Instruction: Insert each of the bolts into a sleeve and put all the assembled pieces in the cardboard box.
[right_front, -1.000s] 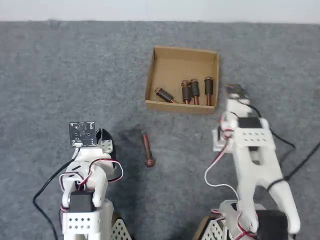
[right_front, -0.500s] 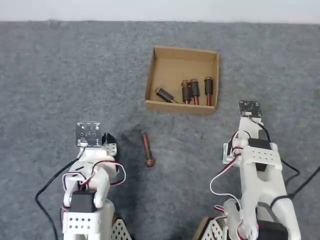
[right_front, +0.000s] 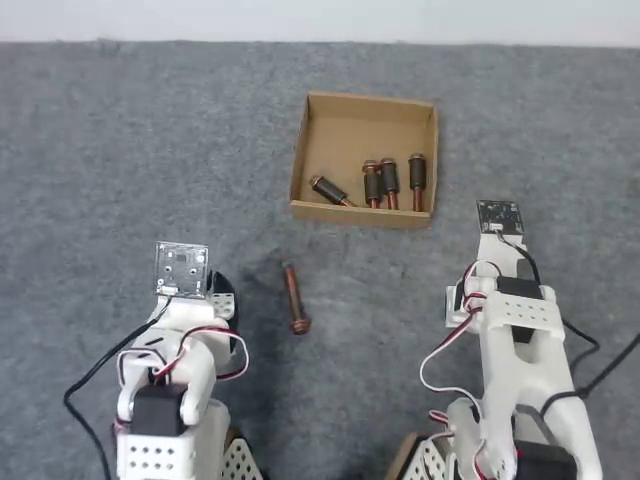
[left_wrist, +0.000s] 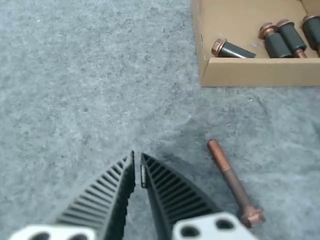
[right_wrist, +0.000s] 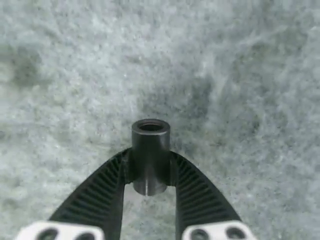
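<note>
Now your copper-coloured metal bolt (left_wrist: 234, 182) lies just beside the left tool (left_wrist: 137, 160), which is nearly closed and empty; your right tool (right_wrist: 150, 161) clamps a dark cylindrical sleeve (right_wrist: 150, 145).

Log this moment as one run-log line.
left gripper: shut, empty | right gripper: shut on sleeve | bolt: loose on carpet | cardboard box: holds four assembled pieces

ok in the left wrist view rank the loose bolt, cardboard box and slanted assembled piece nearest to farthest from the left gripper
1. loose bolt, on the carpet beside the left gripper
2. cardboard box, its near wall farther out
3. slanted assembled piece, inside the box behind that wall
</note>
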